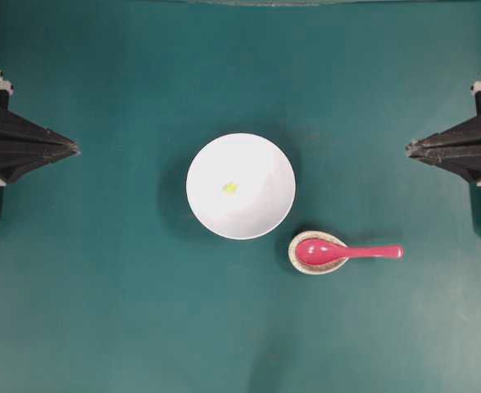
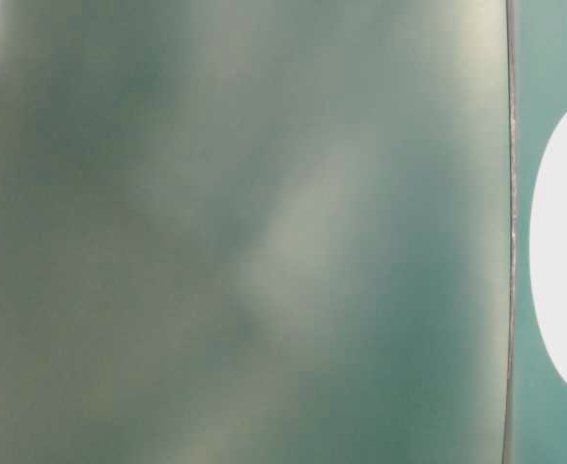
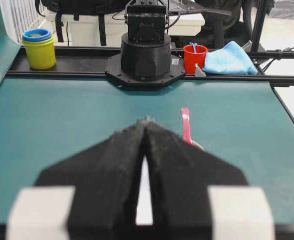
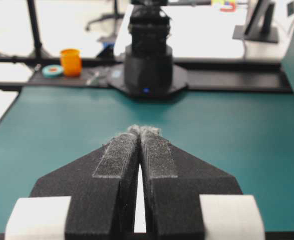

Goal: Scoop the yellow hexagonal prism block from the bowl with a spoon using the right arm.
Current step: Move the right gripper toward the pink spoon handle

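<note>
From overhead I see the yellow hexagonal prism block inside the bowl at centre; the spoon rests in a speckled dish at the bowl's four o'clock. The left gripper at nine o'clock and the right gripper at three are pinched closed, empty. The table-level view is blurred, perhaps the bowl's edge. Left wrist: cups and a blue cloth sit beyond the table.

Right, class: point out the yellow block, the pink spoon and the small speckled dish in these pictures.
yellow block (image 1: 229, 187), overhead view, middle of the block, inside the white bowl.
pink spoon (image 1: 375, 251), overhead view, on its handle.
speckled dish (image 1: 292, 247), overhead view, on its left rim, beside the spoon's scoop.
</note>
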### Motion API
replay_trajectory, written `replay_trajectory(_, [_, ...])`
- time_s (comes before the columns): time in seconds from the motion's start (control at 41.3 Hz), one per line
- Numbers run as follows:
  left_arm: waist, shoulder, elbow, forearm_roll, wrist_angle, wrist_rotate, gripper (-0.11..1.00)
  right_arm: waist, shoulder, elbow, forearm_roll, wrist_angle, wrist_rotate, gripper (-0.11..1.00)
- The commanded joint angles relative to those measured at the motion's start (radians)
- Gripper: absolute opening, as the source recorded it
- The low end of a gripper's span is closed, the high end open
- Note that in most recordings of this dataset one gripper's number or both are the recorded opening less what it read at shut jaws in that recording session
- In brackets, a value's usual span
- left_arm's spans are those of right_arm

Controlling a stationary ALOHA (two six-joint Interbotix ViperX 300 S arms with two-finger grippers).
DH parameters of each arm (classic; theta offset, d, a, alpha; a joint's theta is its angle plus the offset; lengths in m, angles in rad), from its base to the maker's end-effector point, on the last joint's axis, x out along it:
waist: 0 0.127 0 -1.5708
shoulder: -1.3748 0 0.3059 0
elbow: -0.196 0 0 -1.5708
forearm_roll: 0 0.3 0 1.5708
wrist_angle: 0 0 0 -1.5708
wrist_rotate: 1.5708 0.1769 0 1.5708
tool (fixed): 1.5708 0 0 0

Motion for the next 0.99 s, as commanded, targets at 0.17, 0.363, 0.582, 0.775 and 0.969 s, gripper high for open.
replay_trajectory(0.17, [0.0, 0.005, -0.031, 0.014, 0.041, 0.003, 0.06, -0.006, 0.011, -0.015, -0.003, -0.014, -0.006, 0.0])
replay_trajectory(0.363, [0.0, 0.006, -0.031, 0.014, 0.04, 0.005, 0.06, -0.005, 0.017, -0.014, -0.003, -0.009, -0.006, 0.01])
replay_trajectory(0.582, [0.0, 0.005, -0.031, 0.014, 0.04, 0.002, 0.06, -0.005, 0.049, -0.011, -0.005, -0.008, 0.003, 0.41])
replay_trajectory(0.775, [0.0, 0.003, -0.031, 0.014, 0.04, 0.002, 0.06, -0.005, 0.071, -0.003, -0.002, -0.006, 0.005, 0.67])
replay_trajectory(0.969, [0.0, 0.002, -0.031, 0.014, 0.04, 0.003, 0.06, -0.005, 0.144, 0.025, 0.003, -0.008, 0.011, 0.64])
